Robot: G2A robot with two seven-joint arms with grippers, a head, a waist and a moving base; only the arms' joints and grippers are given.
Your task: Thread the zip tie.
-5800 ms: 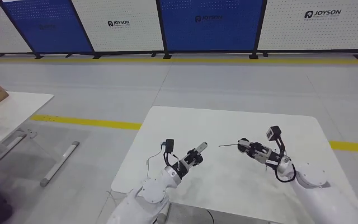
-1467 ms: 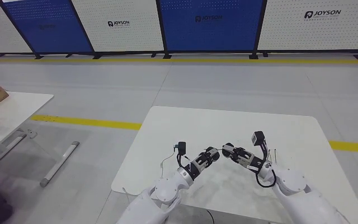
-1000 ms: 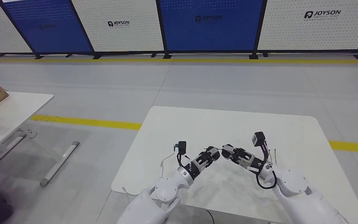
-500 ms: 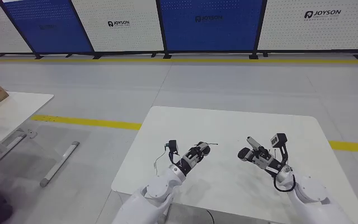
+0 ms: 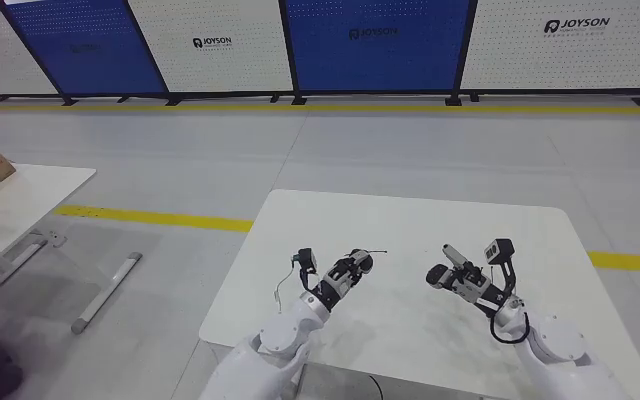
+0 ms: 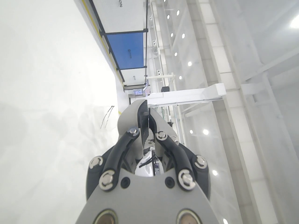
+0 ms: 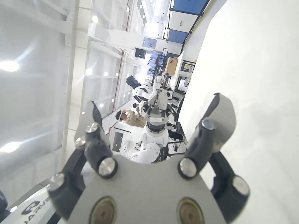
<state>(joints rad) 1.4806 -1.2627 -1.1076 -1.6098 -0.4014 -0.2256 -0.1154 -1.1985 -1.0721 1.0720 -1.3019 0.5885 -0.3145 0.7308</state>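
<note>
My left gripper (image 5: 362, 262) hovers over the white table (image 5: 420, 215), left of centre. It is shut on a thin black zip tie (image 5: 374, 254) whose free end pokes out toward the other arm. In the left wrist view the zip tie (image 6: 146, 117) runs as a dark strip pinched between the two pads of the left gripper (image 6: 146, 111). My right gripper (image 5: 441, 261) is a short way to the right of the tie's tip, apart from it. In the right wrist view the right gripper (image 7: 156, 110) stands open with nothing between its fingers.
Two spare thin zip ties (image 6: 106, 117) lie on the table beyond my left gripper. The table's near edge (image 5: 300, 345) runs close under both arms. A second white table (image 5: 35, 190) stands far off to the left.
A second ago both grippers met at the table's middle. They have since drawn apart; the right gripper has opened and let go, and the tie stays in the left gripper.
</note>
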